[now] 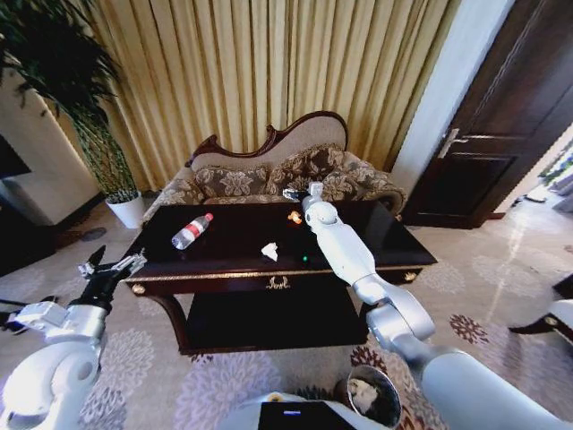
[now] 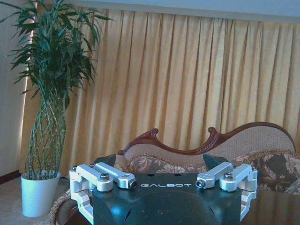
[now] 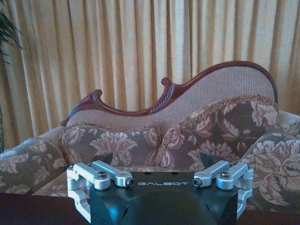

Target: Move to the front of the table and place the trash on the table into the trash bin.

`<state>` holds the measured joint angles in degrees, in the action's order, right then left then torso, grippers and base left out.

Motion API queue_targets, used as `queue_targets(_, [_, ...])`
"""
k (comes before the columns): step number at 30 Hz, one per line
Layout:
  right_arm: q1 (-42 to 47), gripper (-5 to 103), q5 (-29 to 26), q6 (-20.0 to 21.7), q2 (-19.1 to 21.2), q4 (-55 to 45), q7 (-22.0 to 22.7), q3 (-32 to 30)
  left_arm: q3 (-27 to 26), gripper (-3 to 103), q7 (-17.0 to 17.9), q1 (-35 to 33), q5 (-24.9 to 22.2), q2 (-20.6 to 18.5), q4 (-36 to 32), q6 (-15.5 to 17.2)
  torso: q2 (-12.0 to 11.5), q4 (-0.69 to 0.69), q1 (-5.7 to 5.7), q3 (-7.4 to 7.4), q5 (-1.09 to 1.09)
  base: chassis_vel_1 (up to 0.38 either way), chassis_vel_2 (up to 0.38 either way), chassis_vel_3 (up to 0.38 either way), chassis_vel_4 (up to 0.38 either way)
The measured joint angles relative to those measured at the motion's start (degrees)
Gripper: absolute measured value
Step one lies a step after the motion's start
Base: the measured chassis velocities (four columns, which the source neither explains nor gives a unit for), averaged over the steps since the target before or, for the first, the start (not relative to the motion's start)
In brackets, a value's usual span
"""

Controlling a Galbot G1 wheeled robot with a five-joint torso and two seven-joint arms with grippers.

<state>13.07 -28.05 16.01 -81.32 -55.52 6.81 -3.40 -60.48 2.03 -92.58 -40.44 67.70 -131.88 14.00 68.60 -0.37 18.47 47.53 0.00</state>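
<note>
Right pincer [image 1: 298,194] spread wide over the orange bit [image 1: 294,216] on the surface [image 1: 376,235]; I'd descend straight, probably centred, close gently; left pincer [image 1: 112,265] wide, idle

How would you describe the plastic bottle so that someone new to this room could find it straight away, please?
Start at the dark glossy table in front of the patterned sofa. On the table's left part lies a small clear bottle on its side. Its red cap and label set it apart from the white crumpled paper near the middle.
</note>
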Motion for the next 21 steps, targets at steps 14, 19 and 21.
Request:
queue_targets(14, [0.56,100,-0.17,14.45,1.49,-6.28,0.0,1.17,-0.51,100,-0.06,-0.13,-0.51,-0.09,0.06,-0.04,0.06,-0.01,-0.11,-0.04,0.0,0.012,-0.016,-0.013,0.012])
queue_targets(19, [0.21,100,1.39,20.67,1.08,-6.59,-0.01,2.01,-1.22,100,-0.05,-0.48,-0.85,0.0,-0.33,0.16,0.02,0.0,-0.06,-0.03,-0.01,0.0,0.0,0.0,0.0])
queue_targets(21, [0.19,100,1.62,22.41,1.21,-6.54,-0.01,2.14,-1.56,100,-0.04,-0.79,-0.86,0.19,-0.49,0.17,0.03,0.02,-0.09,-0.03,-0.01,0.0,0.0,0.0,0.0])
